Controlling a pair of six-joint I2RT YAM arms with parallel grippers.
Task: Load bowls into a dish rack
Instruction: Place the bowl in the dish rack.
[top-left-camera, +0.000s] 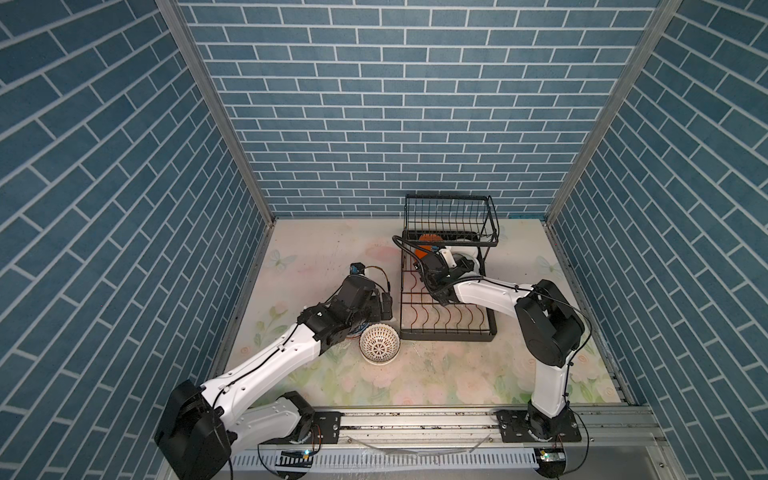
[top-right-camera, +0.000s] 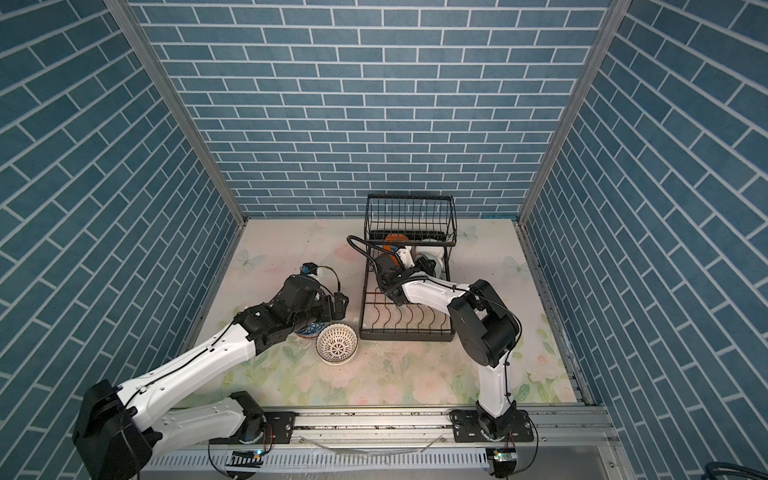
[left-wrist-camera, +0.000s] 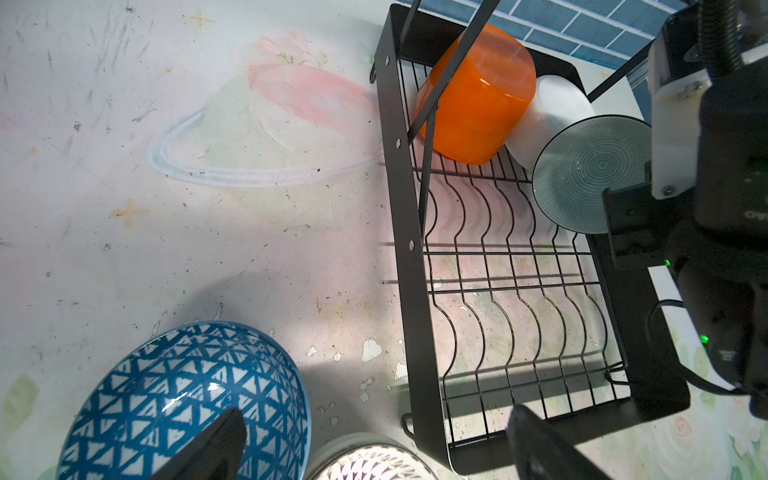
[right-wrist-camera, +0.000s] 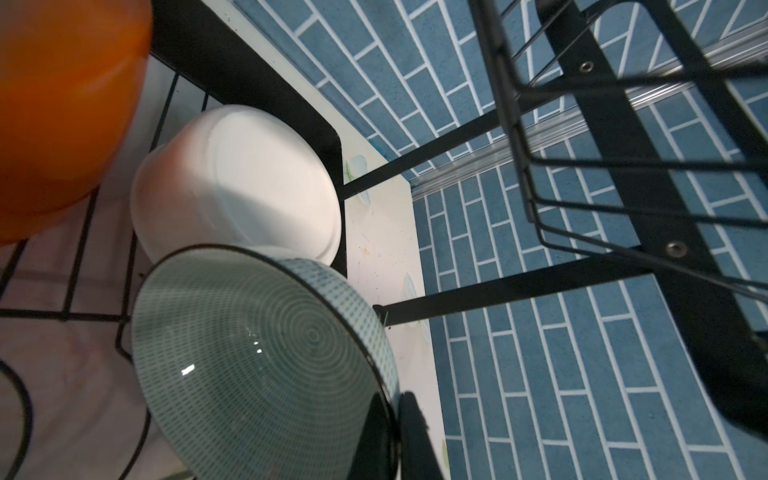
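Back right of the table (top-left-camera: 457, 374): dish rack (top-left-camera: 449, 330), black wire, raised basket at the far end, seen in both top views.

Lower tray, far end, under the basket:
- orange bowl (left-wrist-camera: 478, 95), tipped on its side, base showing
- white bowl (right-wrist-camera: 249, 183), also tipped, beside the orange one
- mint green bowl (right-wrist-camera: 249, 353), just beside the white one, standing on edge, ringed inside showing to both wrist views

Pinching the mint green bowl at its rim: right gripper (right-wrist-camera: 399, 415), fingers pressed together on the wall.

On the table, just left of the rack's near corner:
- reddish-brown patterned bowl (top-left-camera: 379, 343), upright; contact with the rack hard to tell
- blue-and-white bowl (left-wrist-camera: 166, 395), upright, close on its left, mostly hidden under the left arm in both top views

Above these two: left gripper (left-wrist-camera: 378, 415), fingers spread wide, holding nothing. One finger (left-wrist-camera: 224, 436) over the blue-and-white bowl, the other over the rack's near corner.
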